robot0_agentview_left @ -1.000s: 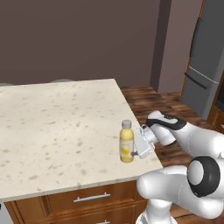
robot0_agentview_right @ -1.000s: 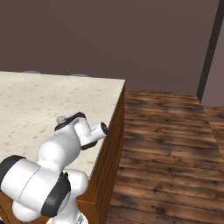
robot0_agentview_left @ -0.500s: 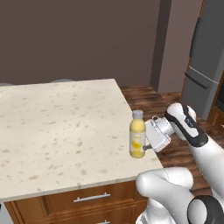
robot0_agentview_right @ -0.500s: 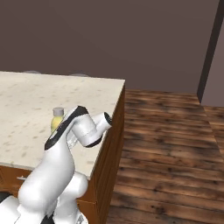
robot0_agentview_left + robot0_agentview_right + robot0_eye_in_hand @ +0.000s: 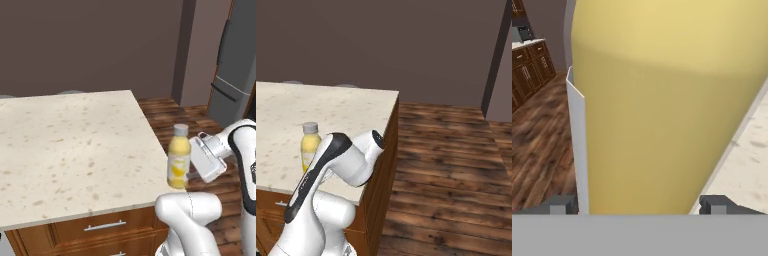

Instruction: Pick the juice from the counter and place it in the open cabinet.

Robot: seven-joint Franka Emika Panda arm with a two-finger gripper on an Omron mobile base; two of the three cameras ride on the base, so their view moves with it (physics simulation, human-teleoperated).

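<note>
Got the juice (image 5: 178, 159) clamped in my gripper (image 5: 192, 160), lifted at the counter's (image 5: 70, 145) right edge; cabinet drop-off not started.

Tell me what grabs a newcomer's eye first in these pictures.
The juice stands out first, pale yellow and upright in the arm's jaws, off the counter at its front right corner. Next comes the gripper, with the bottle tight between its dark fingertips.
</note>
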